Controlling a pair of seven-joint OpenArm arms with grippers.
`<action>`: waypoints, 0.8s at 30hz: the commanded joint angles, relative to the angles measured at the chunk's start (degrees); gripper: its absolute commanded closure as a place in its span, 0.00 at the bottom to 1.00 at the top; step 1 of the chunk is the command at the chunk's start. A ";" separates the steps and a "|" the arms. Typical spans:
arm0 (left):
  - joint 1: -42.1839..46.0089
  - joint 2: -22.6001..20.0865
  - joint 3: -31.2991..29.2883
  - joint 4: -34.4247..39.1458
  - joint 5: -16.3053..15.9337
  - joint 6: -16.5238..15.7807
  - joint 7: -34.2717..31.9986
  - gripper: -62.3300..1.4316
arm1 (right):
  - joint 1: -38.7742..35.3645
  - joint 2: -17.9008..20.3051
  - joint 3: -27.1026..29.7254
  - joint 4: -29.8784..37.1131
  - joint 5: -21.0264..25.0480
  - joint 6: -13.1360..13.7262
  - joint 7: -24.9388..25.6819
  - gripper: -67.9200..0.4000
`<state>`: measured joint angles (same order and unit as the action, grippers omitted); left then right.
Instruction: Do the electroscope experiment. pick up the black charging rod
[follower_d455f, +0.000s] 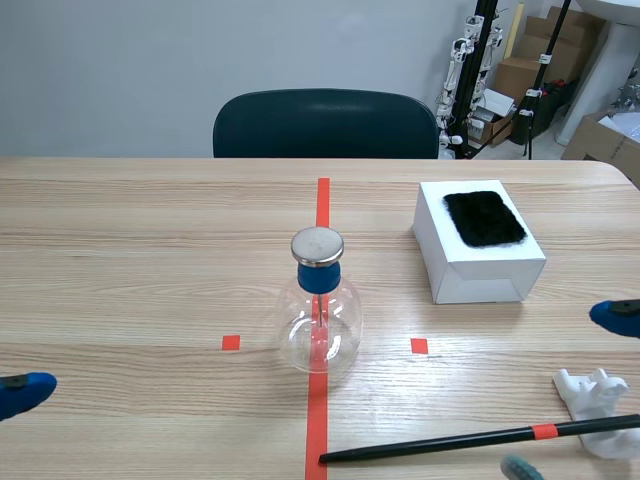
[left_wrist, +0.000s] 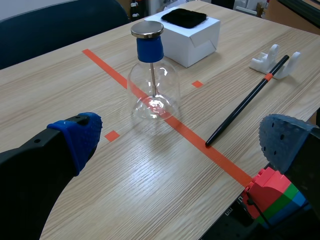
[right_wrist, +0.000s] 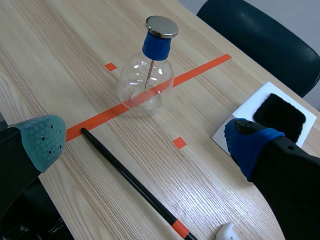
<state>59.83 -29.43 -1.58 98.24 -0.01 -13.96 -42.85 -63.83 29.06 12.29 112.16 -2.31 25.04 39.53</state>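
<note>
Jaws first: your left jaws stand spread wide and hold nothing. One blue dotted pad (left_wrist: 80, 135) is out to one side and a second blue pad (left_wrist: 282, 140) to the other, high over the near left of the pale wooden tabletop (follower_d455f: 130, 260). The scene view shows only one blue tip of them.

Ahead of them, at the middle, you have the clear round glass flask (follower_d455f: 320, 320). It has a blue stopper, a flat metal disc on top and a thin pin hanging inside, and it stands upright on the orange-red tape line. Behind the tabletop is a dark teal chair (follower_d455f: 325, 122).

Right of the flask and farther from you sits the white rectangular box (follower_d455f: 480, 265), with a patch of black fur (follower_d455f: 485, 218) lying on its lid.

Nearer to you, the long thin black charging rod (follower_d455f: 450, 443) with an orange band lies across the near right. Its free tip rests on the tape line, and its banded end is propped on the small white plastic cradle (follower_d455f: 598, 398).

Your right jaws are likewise spread apart and grip nothing. In the right wrist view the grey-green pad (right_wrist: 42, 140) and the blue pad (right_wrist: 247, 147) sit on either side of the rod, which runs between them untouched.
</note>
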 joint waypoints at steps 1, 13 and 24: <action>-0.50 -0.15 -0.04 0.94 -0.39 -0.28 -0.52 0.00 | 0.17 0.13 0.13 0.94 0.48 -0.22 0.68 0.00; -4.42 -0.13 -0.04 0.74 -0.42 -0.81 2.47 0.00 | 0.20 0.15 0.13 0.94 -2.47 -2.99 1.68 0.00; -12.31 -0.13 0.26 -4.70 -0.85 -5.20 2.38 0.00 | 6.08 4.92 -0.20 0.94 -5.18 -2.73 -7.96 0.00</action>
<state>47.75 -29.56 -1.54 93.34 -0.05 -19.05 -39.59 -58.61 31.90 12.19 112.14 -8.38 22.33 31.62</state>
